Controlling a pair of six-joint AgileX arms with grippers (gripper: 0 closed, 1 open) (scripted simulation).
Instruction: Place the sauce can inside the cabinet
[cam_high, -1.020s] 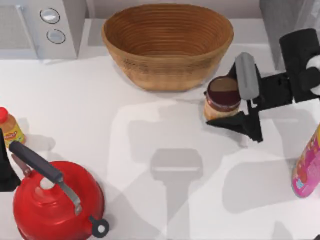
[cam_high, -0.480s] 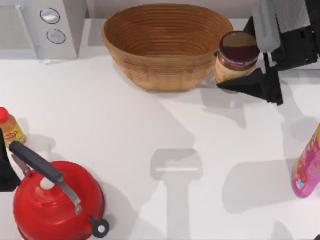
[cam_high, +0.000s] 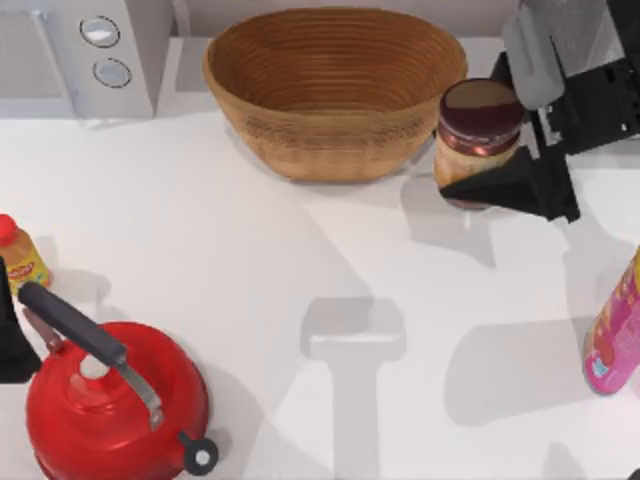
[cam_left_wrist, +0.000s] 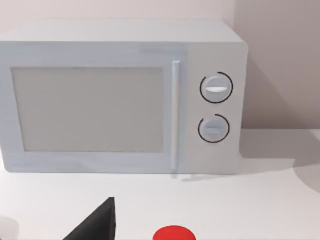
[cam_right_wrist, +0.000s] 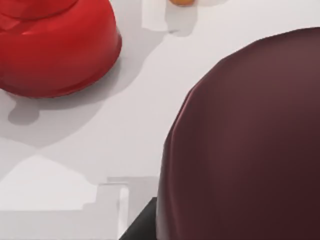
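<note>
The right gripper (cam_high: 505, 140) sits near the far right of the surface (cam_high: 300, 280), its fingers (cam_high: 525, 185) closed around the sauce can (cam_high: 478, 130) — one grey finger on the far side, one dark finger on the near side. The can stands upright in that grip, maroon lid up, just beside the right end of the woven basket (cam_high: 335, 90) and casting a shadow on the surface below. In the right wrist view the can's maroon lid (cam_right_wrist: 245, 145) looms close, with the red kettle (cam_right_wrist: 55, 45) farther off across the surface.

The grey speckled cabinet (cam_high: 580, 30) rises at the far right corner, partly hidden behind the right arm.

The left arm is parked at the near left edge — its gripper (cam_high: 12, 340) lies beside the red kettle (cam_high: 110, 400) and the small yellow bottle (cam_high: 20, 255); whether its fingers are open cannot be told. The left wrist view faces the pale microwave (cam_left_wrist: 120, 95) with two round knobs. A pink bottle (cam_high: 615, 340) stands at the right edge.
</note>
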